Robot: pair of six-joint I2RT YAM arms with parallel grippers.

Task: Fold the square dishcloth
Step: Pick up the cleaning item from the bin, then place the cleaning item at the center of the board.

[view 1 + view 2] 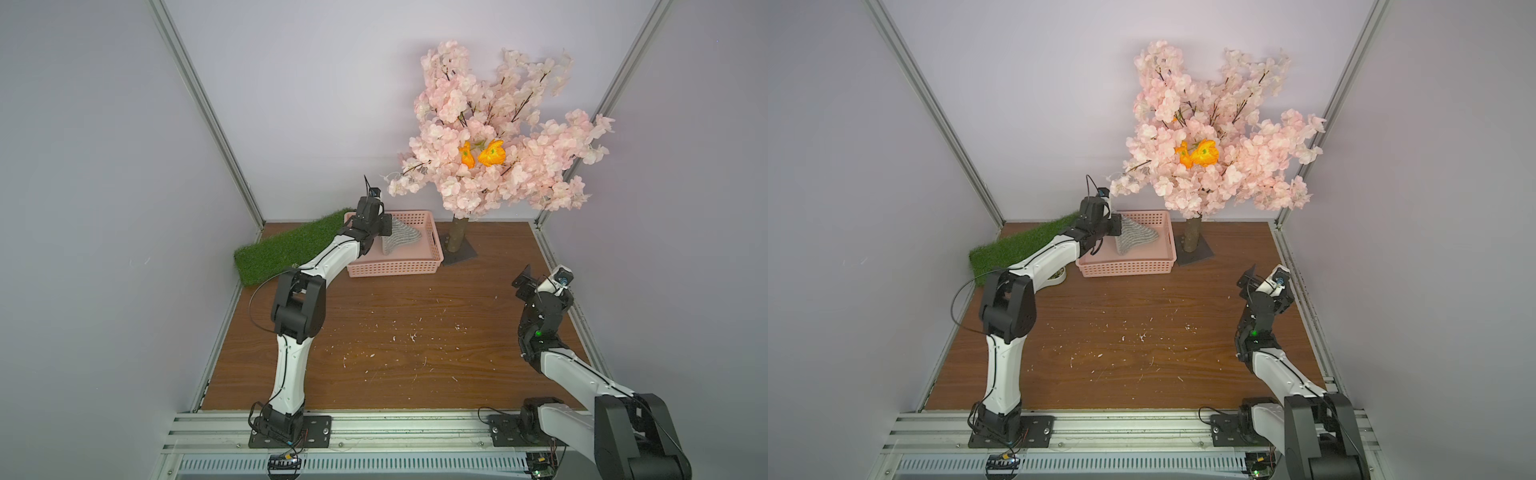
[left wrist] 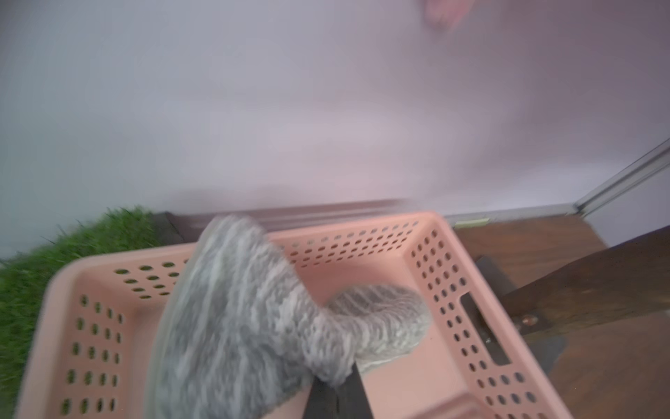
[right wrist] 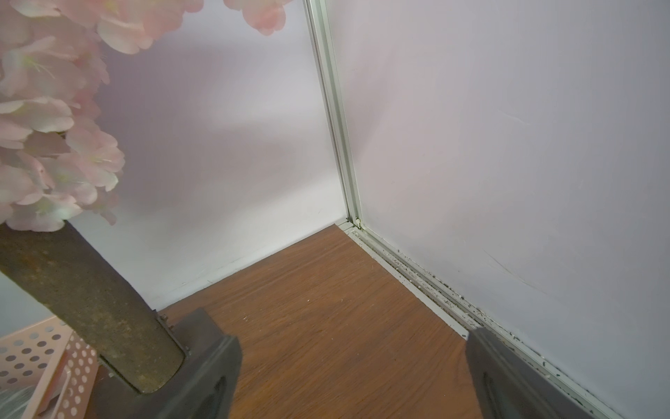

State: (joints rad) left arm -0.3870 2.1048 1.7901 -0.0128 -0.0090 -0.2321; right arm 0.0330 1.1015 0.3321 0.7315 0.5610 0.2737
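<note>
Where the cloth lies: the soft grey, fuzzy, whitish-striped square dishcloth (image 1: 401,239) is bunched inside the pink perforated plastic basket (image 1: 395,269), one part raised in a peak and the rest on the basket floor.
Left hand: the left hand (image 2: 339,397) is pinched together on an edge of the square dishcloth, which runs from its dark fingers into the basket.
Right hand: the right hand (image 1: 522,279) has its fingers spread wide and holds nothing, above the brown wood-grain counter (image 1: 395,353) and well apart from the basket.

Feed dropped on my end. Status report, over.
Left gripper shut on dishcloth, cloth bunched, partly raised over pink basket. Right gripper open, empty. Blossom tree close beside basket.
</note>
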